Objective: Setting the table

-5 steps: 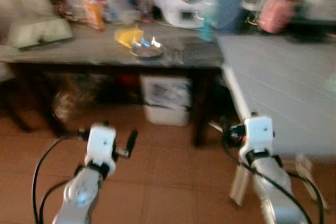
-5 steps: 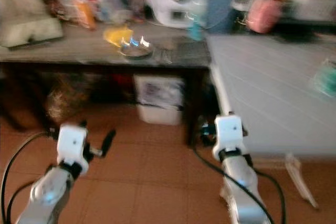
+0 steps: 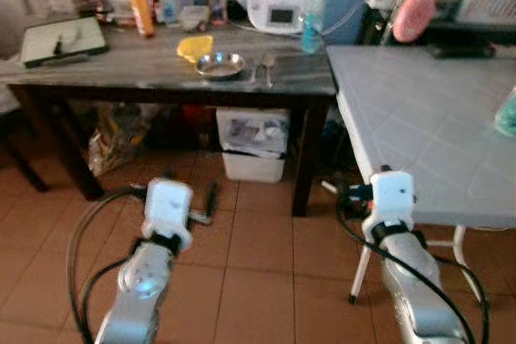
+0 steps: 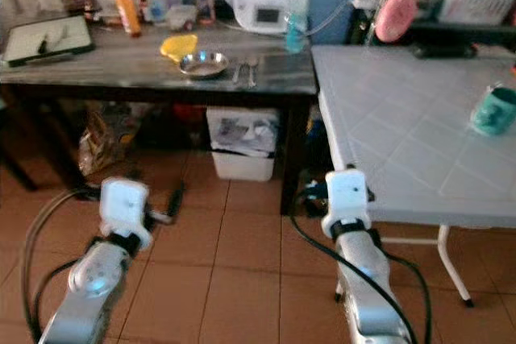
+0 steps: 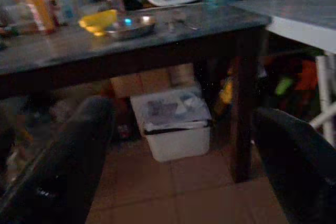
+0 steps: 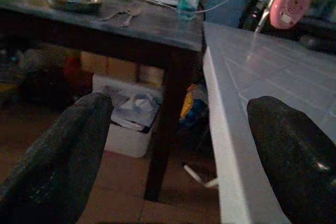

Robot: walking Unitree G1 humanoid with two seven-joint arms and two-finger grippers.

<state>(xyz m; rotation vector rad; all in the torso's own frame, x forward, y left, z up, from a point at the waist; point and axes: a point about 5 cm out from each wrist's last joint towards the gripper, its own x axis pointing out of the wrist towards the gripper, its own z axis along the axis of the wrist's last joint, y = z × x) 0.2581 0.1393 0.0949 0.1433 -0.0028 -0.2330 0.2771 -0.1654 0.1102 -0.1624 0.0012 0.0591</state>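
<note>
1. The dark bench (image 3: 161, 70) serves as the landmark. Near its right end lie the steel bowl (image 3: 221, 64), a yellow dish (image 3: 196, 45) just behind it, and two pieces of cutlery (image 3: 263, 68) just to the bowl's right. All lie untouched.
2. The white tiled bench (image 4: 403, 134) butts against the dark bench's right end. A teal cup (image 4: 493, 110) stands far along it, well apart from the bowl.
3. The left gripper (image 5: 178, 150) and right gripper (image 6: 178, 145) are held a little above bench height in front of the dark bench, above the tiled floor (image 3: 258, 271). Both pairs of fingers are spread wide and hold nothing.
4. The step in hand looks like the approach to the bowl and cutlery. To do it well, the robot should likely close in squarely on the bench's right end. It should keep its arms above the bench edge while reaching, and keep clear of the white bench's corner.
5. The head views show the cup on the white bench and the cutting board (image 3: 63, 39) at the dark bench's left end. The right wrist view gives a closer look at the pink fan (image 6: 290, 3) behind the white bench. The left wrist view shows the white bin (image 5: 176, 124) under the dark bench.
</note>
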